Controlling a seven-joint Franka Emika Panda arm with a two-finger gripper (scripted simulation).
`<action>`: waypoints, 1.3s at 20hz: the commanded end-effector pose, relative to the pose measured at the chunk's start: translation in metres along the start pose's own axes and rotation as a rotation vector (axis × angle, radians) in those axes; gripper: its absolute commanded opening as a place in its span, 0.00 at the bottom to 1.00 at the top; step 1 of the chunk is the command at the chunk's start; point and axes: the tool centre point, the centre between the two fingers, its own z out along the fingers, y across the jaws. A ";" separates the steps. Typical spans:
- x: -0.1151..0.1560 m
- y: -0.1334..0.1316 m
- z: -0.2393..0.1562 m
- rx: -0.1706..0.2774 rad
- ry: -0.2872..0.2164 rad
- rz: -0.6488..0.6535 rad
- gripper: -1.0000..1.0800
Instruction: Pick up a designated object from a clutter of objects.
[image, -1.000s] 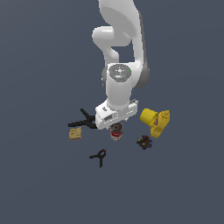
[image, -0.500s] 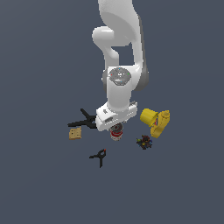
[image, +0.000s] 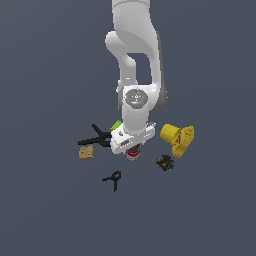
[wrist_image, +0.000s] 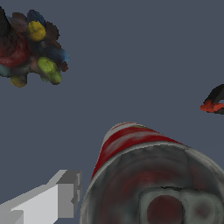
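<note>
Under my wrist: small cylindrical tin can with red-and-white label and grey metal lid (wrist_image: 148, 183), half hidden by my hand in the exterior view (image: 133, 153).
My gripper (image: 131, 149): right over the can; one pale finger (wrist_image: 48, 201) beside it, so clenched or released, I cannot tell.
Exterior view's right: dark multicoloured bit (image: 164, 162), yellow cup (image: 170, 134).
Exterior view's left: large black clamp (image: 97, 138), tan square (image: 85, 152), small black clamp (image: 113, 179).
</note>
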 end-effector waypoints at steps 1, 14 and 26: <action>0.001 0.000 0.003 -0.001 0.001 0.000 0.96; 0.000 0.001 0.000 -0.002 0.002 0.001 0.00; -0.019 0.017 -0.044 -0.001 0.002 0.000 0.00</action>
